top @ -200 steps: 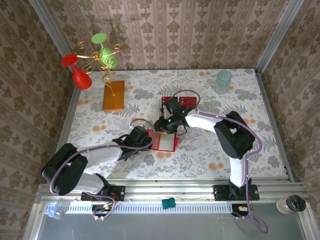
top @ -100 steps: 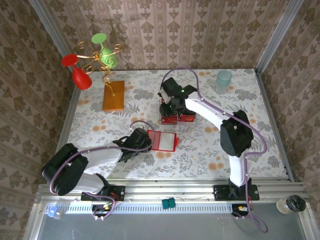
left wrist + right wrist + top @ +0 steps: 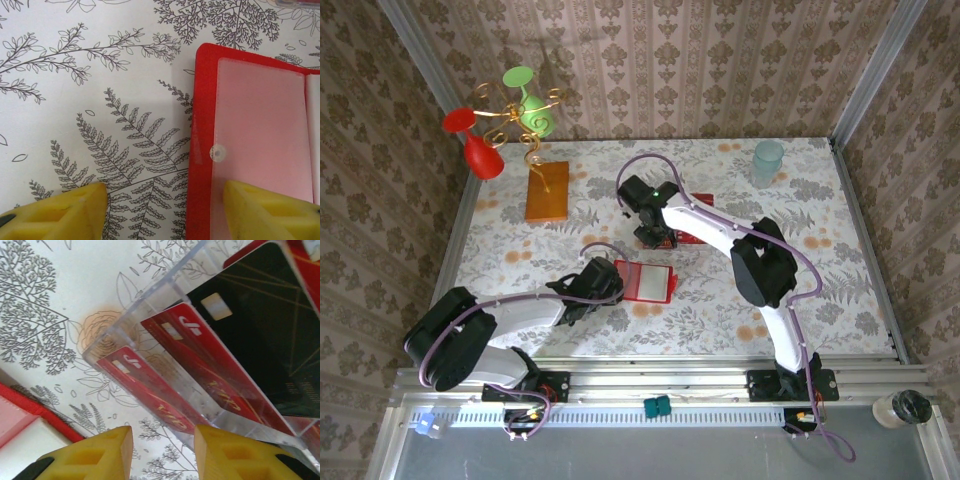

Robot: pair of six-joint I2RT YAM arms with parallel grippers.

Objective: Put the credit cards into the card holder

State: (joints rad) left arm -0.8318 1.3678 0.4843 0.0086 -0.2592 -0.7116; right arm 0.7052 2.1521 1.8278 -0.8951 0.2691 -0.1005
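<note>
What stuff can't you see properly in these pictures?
- How many credit cards there are: from above, the right arm partly covers their clear rack; in the right wrist view the frame edge cuts it off.
- Whether the card holder already holds a card: its cloudy pocket runs off the left wrist view's right edge, and it is too small from above.
- The cards' small print: blurred in the right wrist view.

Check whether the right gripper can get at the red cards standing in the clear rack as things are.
Probably yes. The right gripper hangs open close to the clear rack. The nearest red card seems to have its upper edge exposed in its slot, and nothing lies between the two.
</note>
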